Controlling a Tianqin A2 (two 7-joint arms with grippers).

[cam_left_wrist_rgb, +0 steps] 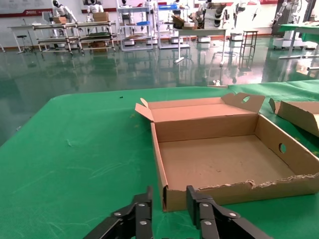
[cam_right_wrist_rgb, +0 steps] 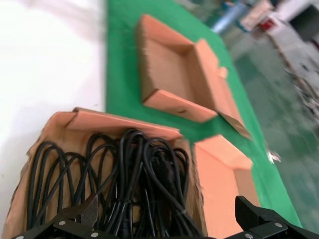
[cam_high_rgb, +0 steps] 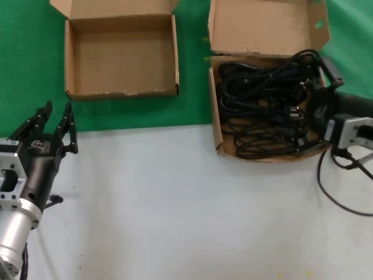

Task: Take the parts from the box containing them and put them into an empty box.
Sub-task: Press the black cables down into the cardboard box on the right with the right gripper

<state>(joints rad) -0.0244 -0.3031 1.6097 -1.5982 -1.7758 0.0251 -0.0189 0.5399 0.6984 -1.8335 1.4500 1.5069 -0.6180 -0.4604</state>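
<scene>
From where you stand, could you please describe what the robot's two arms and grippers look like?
The left gripper has black ribbed fingers on a black body with a small logo, behind it a silver cylindrical arm. The right gripper is black with a silver-grey wrist block and a loose black cable trailing.

green mat [cam_high_rgb: 23, 76] over the far half of a white tabletop [cam_high_rgb: 175, 204]

The right pincer [cam_high_rgb: 315, 87] is hiding part of the power cords [cam_high_rgb: 262, 108] in the head view. In the right wrist view, the picture's edge is cutting off the larger cardboard box [cam_right_wrist_rgb: 55, 129], and blur is smearing the far racks [cam_right_wrist_rgb: 304, 74].
</scene>
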